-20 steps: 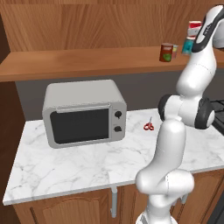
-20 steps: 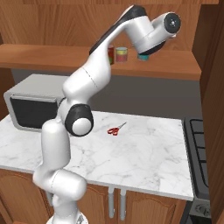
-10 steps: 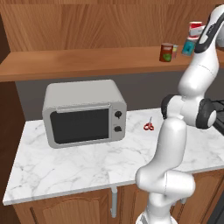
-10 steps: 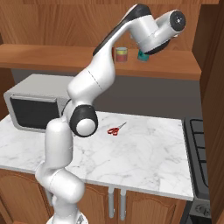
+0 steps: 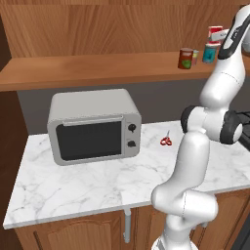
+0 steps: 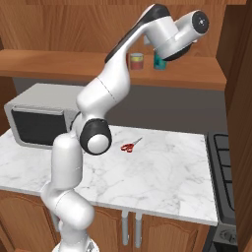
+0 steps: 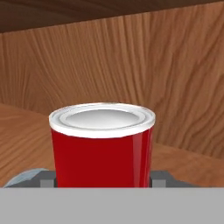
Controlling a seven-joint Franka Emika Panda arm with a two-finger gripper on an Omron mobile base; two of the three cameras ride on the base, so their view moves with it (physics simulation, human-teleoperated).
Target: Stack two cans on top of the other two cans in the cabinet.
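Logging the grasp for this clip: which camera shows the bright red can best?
The hand view: the bright red can sits large and centred, white rim and grey top clear, between the fingertips. The left base view shows it small, above the teal can, partly behind the arm. In the right base view the hand covers it.

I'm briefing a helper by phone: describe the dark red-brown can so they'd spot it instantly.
Look along the long wooden shelf above the microwave, toward its right end. The dark red-brown can stands there, left of the teal can; it alone carries a green patch.
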